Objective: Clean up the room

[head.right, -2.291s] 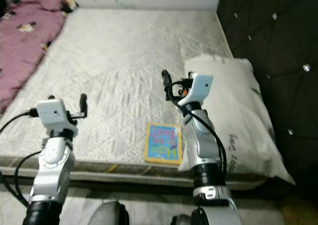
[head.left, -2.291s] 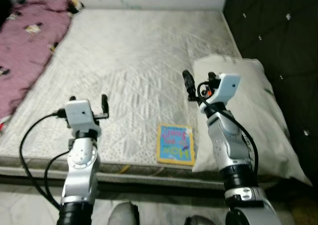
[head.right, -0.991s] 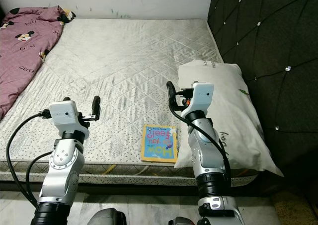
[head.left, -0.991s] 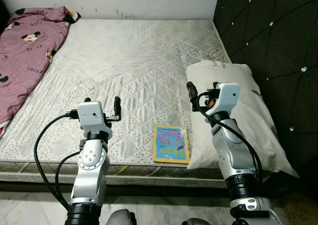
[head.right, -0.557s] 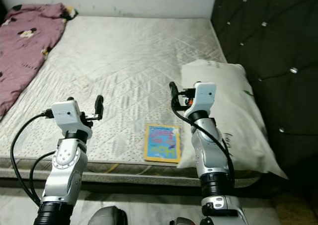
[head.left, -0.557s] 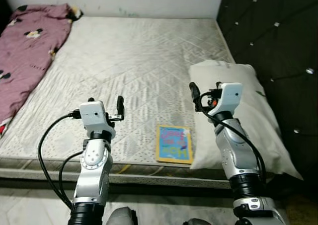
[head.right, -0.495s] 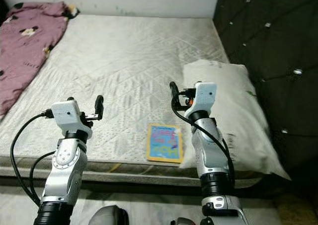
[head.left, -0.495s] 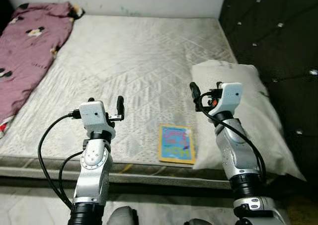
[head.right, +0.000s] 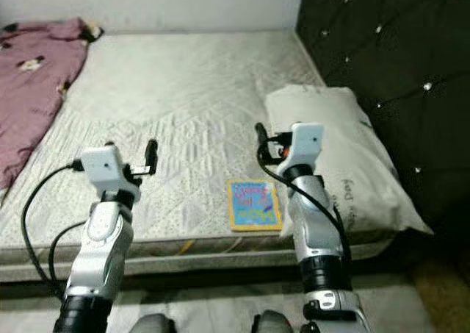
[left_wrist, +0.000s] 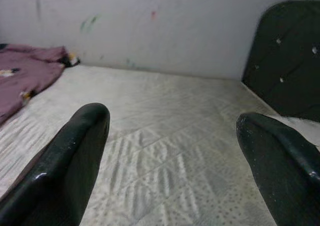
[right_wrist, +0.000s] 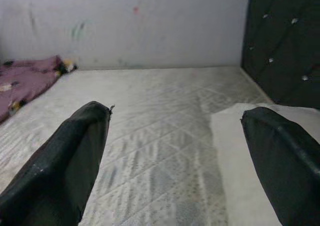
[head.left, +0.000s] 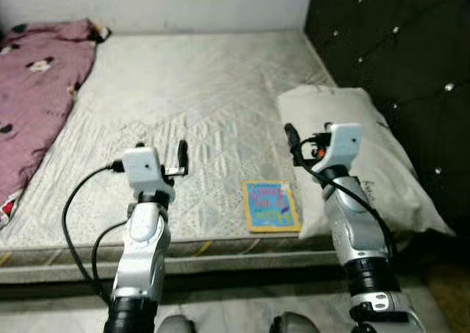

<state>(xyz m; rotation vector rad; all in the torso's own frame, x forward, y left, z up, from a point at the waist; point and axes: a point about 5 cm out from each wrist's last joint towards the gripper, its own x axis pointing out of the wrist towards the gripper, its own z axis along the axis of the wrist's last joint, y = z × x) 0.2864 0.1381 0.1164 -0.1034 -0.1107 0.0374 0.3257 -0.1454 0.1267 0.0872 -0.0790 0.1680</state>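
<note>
A book (head.left: 271, 206) lay at the bed's (head.left: 198, 90) near edge, touching the pillow (head.left: 367, 164). Both the left gripper (left_wrist: 170, 151) and right gripper (right_wrist: 175, 146) hovered wide open and empty, likely readied for picking it up.

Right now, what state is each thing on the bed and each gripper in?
Book: closed, flat near the mattress front edge, beside the pillow.
Pillow: lying against the headboard side.
Pink blanket: crumpled on the far left.
Left gripper: fingers open, empty.
Right gripper: fingers open, empty.
</note>
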